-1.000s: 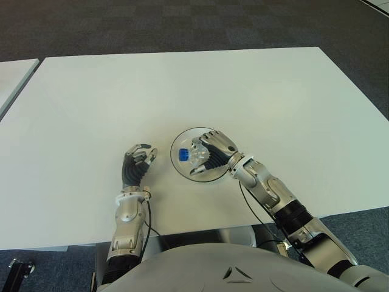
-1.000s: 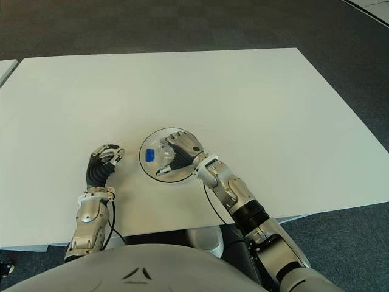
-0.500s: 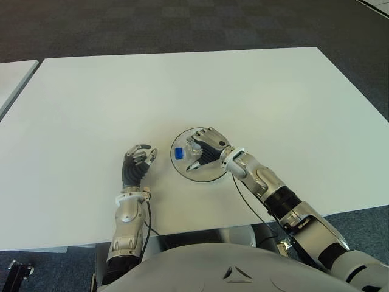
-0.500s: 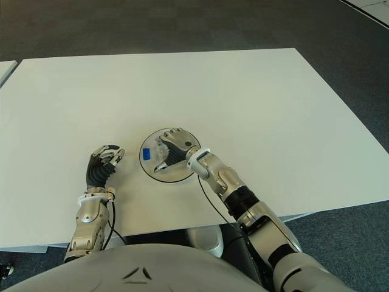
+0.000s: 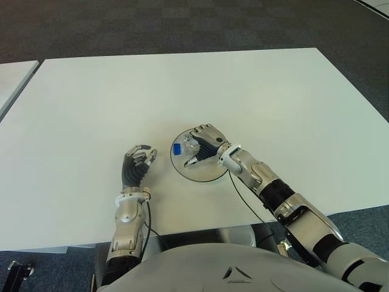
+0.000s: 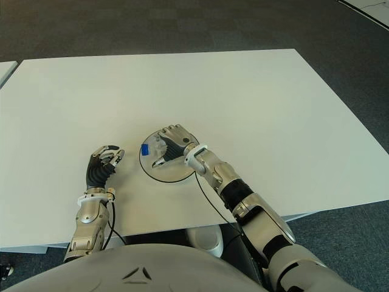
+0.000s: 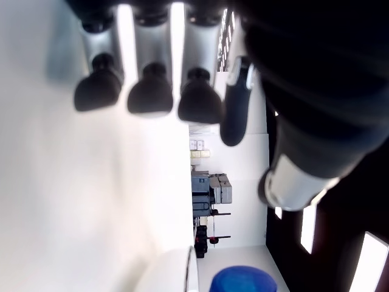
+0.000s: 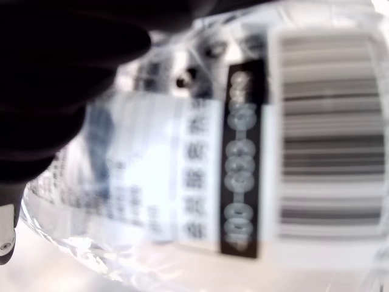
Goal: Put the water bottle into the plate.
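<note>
Water bottle (image 8: 243,152) label, barcode, close up

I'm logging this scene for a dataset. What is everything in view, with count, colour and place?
Table: one, white, filling most of the eye views.
Second table: one, white, only a corner at the far left.
Carpet: dark grey, around the tables.
Plate: one, clear with a dark rim, on the table in front of the robot.
Water bottle: one, clear with a blue cap, lying sideways over the plate in the right hand's grasp, cap toward the left.
Left hand: dark and silver, fingers curled, holding nothing, left of the plate.
Right hand: silver and dark, over the plate, closed on the water bottle.
</note>
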Available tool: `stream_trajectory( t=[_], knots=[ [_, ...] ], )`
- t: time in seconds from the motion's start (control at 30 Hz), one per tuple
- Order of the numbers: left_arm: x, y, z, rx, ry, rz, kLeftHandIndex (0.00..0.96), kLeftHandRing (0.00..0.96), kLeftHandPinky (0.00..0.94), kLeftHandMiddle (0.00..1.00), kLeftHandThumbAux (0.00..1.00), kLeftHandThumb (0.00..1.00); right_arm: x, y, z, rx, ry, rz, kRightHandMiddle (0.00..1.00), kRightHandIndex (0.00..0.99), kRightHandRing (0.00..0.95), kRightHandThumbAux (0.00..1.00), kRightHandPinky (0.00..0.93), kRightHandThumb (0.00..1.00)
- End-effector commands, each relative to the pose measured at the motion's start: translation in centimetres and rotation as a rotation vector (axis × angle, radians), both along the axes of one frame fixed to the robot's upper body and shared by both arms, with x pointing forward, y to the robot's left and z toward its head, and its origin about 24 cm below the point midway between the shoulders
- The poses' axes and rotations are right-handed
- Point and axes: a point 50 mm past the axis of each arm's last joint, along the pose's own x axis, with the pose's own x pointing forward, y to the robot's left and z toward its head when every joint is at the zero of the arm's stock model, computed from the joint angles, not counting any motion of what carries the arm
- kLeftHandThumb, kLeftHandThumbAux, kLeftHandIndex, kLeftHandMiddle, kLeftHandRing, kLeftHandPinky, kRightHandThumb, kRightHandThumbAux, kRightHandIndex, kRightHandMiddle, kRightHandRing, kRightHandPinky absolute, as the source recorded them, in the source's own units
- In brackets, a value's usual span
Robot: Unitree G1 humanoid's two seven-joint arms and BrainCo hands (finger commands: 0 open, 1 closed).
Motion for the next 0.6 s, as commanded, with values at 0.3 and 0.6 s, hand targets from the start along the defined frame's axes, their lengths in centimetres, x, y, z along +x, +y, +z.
stream_trajectory(
  t=[0.3, 0.6],
  knots=[
    [-0.26, 0.05, -0.47, 0.001, 0.021, 0.000, 0.436, 0.844, 0.812, 0.846, 0.720, 0.701, -1.61, -0.71, -2.93, -0.047, 0.099, 0.041, 0.474, 0.416, 0.552, 0.725, 0.570, 0.686],
    [-0.21, 0.11, -0.40, -0.006, 0.016, -0.005, 0.436, 0.842, 0.804, 0.846, 0.720, 0.701, -1.80, -0.66, -3.06, -0.063, 0.095, 0.083, 0.201, 0.183, 0.260, 0.668, 0.330, 0.388]
  ],
)
